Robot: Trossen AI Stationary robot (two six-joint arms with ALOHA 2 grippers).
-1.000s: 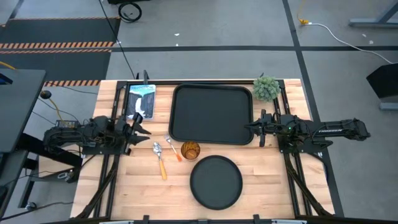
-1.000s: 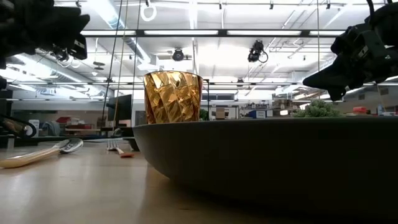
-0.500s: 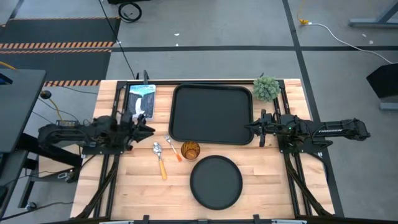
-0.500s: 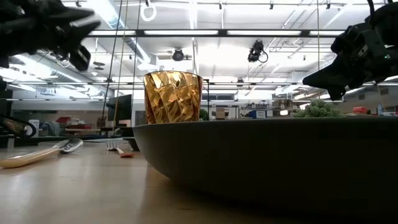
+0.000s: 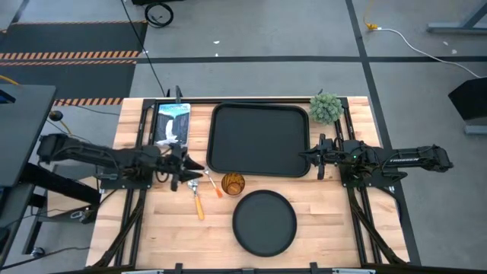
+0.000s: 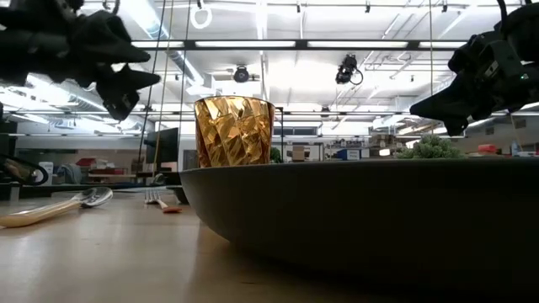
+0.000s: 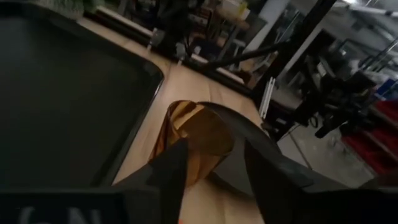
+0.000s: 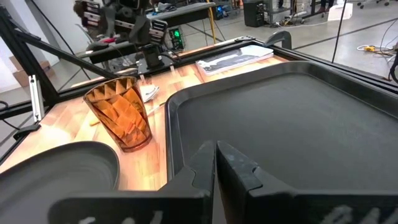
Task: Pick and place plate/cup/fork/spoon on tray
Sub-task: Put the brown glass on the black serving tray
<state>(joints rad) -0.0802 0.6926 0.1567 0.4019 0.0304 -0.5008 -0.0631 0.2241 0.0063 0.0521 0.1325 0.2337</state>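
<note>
The left tool (image 5: 190,172) hovers low over the table (image 5: 319,228), its fingers spread and holding nothing, just beside the spoon (image 5: 195,192) and fork (image 5: 210,180), which lie side by side to the left of the cup (image 5: 233,183); its wrist view looks past the parted fingers at the cup and the plate's rim. By my reading the first pick is still to come, most likely the cup, since the tray (image 5: 259,139) holds nothing yet. The next move calls for reaching on to the cup, with the fingers straddling it. The two utensils lie close together, so closing on one may nudge the other, and the cup stands near. The plate (image 5: 264,222) rests on the table in front of the tray. The right tool (image 5: 310,154) waits clenched over the tray's right edge. A small plant (image 5: 326,107) and a booklet (image 5: 172,123) sit at the back corners, clear of the work
</note>
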